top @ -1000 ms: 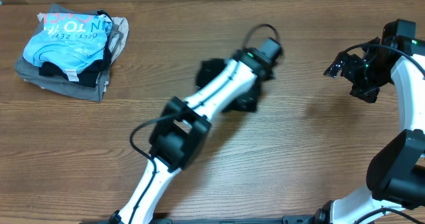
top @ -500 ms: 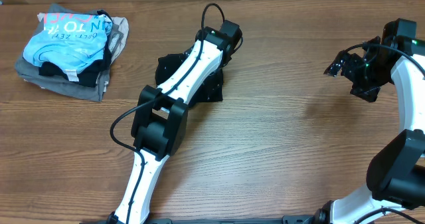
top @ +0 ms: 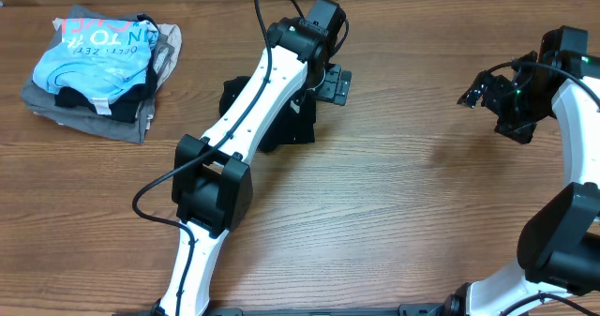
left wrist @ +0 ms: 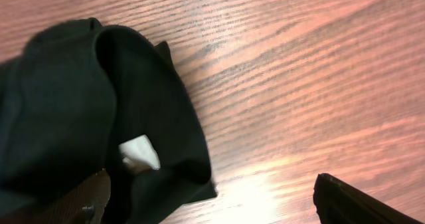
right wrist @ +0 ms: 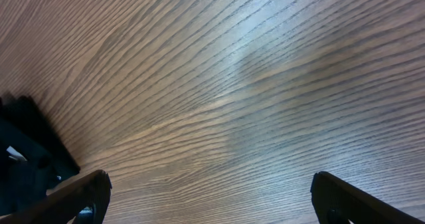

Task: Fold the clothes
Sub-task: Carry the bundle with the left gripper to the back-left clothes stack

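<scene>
Holding left gripper spread wide over the rim of bunched black clothes near the far edge of the table, and right gripper equally spread by the right edge

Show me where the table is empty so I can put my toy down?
Biggest bare wood lies between the black garment and the right gripper, running toward the near edge. A smaller gap sits between the clothes pile and the garment. Crowded: around the garment, under the left arm.
</scene>
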